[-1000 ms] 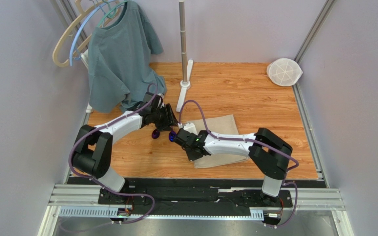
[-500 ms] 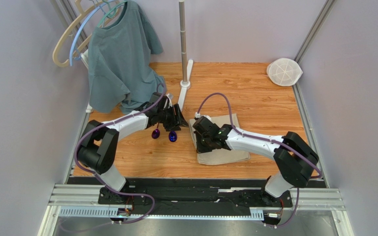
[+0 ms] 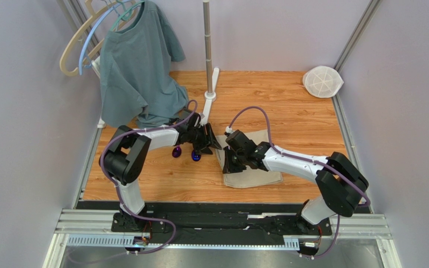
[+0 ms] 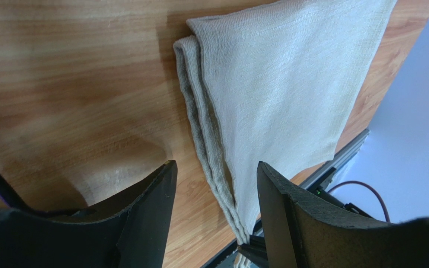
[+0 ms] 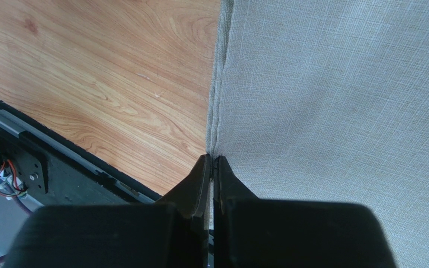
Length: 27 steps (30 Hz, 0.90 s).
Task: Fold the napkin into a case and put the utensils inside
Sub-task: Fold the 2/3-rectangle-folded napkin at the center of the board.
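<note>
Napkin (image 3: 258,174), beige-tan, lies folded into a layered oblong on the wooden table (image 3: 289,111), right of centre and toward the near edge. My right claw (image 5: 211,161) is at its left edge. The fingers are squeezed almost together, and the stacked cloth edge runs straight into the thin slit between them, so the claw grips that edge. My left claw (image 4: 215,170) is spread wide and holds nothing. Between its fingers, the left wrist view shows the napkin's layered left edge and far-left corner.

The two spoons (image 3: 195,157) lie on bare wood just left of the napkin, outside the cloth. Their purple bowls point toward the near side, and their handles are hidden under my left claw.

Compared with half a second ago, my left claw has slid right, from above the spoons to the napkin's far-left corner. Its elbow has swung right as well. My right claw has hardly moved along the left edge. A second ago it sat nearer and further left, with its forearm covering much of the cloth. Spoons and napkin lie where they did half a second ago.

At the far left hangs a grey-green T-shirt (image 3: 135,72). A metal pole (image 3: 207,44) stands at far centre, and a white mesh disc (image 3: 323,82) sits in the far right corner.
</note>
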Motion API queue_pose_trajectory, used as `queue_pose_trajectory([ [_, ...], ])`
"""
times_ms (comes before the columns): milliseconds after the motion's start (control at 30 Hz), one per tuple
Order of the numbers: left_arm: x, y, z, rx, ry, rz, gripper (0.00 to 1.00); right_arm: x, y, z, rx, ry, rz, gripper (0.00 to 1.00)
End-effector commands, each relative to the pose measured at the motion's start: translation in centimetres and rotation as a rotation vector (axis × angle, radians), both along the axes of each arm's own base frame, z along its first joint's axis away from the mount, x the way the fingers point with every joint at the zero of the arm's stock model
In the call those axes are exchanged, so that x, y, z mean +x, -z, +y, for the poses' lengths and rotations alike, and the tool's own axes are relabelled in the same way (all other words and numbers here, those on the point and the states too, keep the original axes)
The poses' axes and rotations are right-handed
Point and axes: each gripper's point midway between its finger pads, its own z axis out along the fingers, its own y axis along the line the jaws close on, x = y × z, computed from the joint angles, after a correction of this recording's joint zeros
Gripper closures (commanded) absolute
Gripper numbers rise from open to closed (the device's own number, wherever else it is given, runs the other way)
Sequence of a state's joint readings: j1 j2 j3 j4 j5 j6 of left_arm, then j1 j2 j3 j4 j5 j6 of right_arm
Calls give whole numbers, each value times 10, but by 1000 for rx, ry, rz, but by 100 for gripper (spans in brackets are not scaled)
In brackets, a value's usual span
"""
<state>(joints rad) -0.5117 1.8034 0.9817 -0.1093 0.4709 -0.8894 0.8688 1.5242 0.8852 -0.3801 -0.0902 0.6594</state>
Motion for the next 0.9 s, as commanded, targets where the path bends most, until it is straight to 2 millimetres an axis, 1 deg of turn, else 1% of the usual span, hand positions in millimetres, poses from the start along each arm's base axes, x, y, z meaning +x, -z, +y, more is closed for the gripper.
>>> queue_pose_trajectory([
  [0,16,-11,-12,-25,-2,-39,37,6,-24,11,114,2,-37,100],
  [133,23,-12,-15,-15,-8,-60,41,5,-24,11,135,-3,-27,100],
  [200,24,-10,-13,5,-12,-63,42,6,-25,10,153,1,-24,100],
  [300,29,-10,-11,33,-21,-75,43,7,-29,10,180,-2,-25,100],
  [433,33,-7,-13,35,-25,-73,44,6,-30,8,190,-7,-24,100],
  [800,35,-5,-12,41,-34,-68,46,10,-32,10,211,-10,-25,100],
  [833,35,-3,-12,45,-34,-69,48,10,-32,10,214,-10,-24,100],
  [867,36,-2,-12,45,-31,-70,55,10,-32,11,216,-14,-24,100],
])
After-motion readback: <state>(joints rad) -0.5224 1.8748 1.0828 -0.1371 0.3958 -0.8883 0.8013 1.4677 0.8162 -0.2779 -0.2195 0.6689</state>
